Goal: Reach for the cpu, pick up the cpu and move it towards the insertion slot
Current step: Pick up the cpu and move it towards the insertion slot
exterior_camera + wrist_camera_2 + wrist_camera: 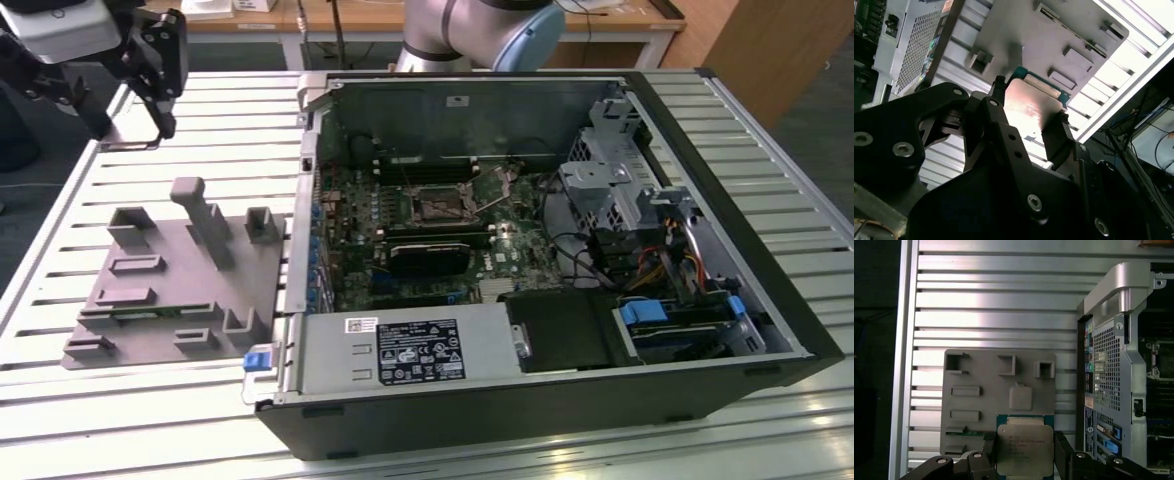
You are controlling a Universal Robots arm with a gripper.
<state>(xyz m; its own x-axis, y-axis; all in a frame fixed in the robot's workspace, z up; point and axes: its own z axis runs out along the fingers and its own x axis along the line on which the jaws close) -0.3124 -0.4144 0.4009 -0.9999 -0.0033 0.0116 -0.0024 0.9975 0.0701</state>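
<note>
The cpu [1023,450], a flat square chip with a silver top and green rim, sits between my gripper's [1024,442] two black fingers [989,444], which press on its opposite edges. In the second wrist view the cpu [1030,107] shows from the side in the same grip of the gripper [1030,100]. In the exterior view my gripper [134,120] hangs high over the slatted table, beyond the grey fixture plate [160,290] and to the exterior view's left of the open computer case. The insertion slot [438,205] is the square silver-framed socket on the green board inside the case.
The fixture plate [999,390] with raised blocks lies below the held chip. The case's rear wall [1109,365] stands between the plate and the board. Inside are a black card [427,258], a power supply [400,350] and drive cages with cables [641,230].
</note>
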